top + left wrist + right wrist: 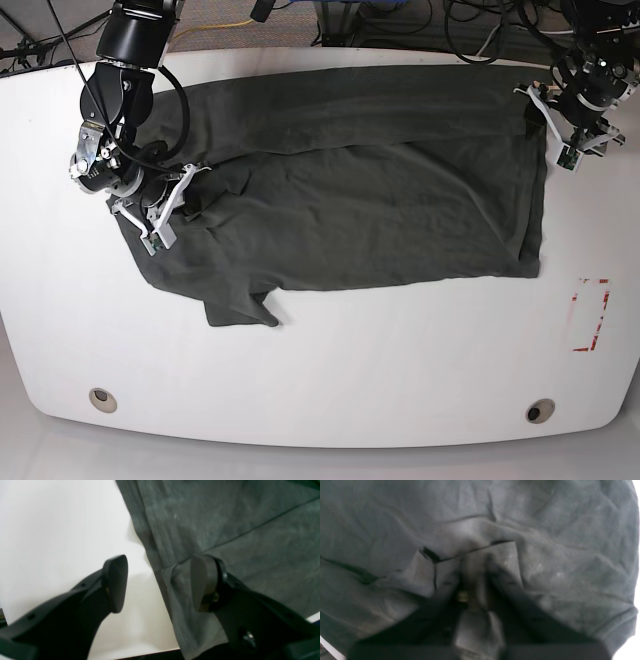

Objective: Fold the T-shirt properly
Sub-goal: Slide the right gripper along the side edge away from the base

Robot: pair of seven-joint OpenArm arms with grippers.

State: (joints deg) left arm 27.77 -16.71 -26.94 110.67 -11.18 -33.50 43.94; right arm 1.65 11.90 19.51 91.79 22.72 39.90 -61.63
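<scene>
Two grippers, two different jobs right now. Right gripper [475,580] is nearly closed above the T-shirt [380,190], which lies spread across the white table [330,370]. Left gripper [158,582] hangs with jaws spread at the far edge, one pad over cloth, one over bare table. I'd get both sides clamped, then lift both evenly so the fold lands straight. No readable label or writing anywhere

White rounded tabletop [330,360] evenly lit from above, two round holes [101,399] set near its front edge, red dashed rectangle [590,315] marked at one side, tangled cables [440,20] seen on the floor beyond
</scene>
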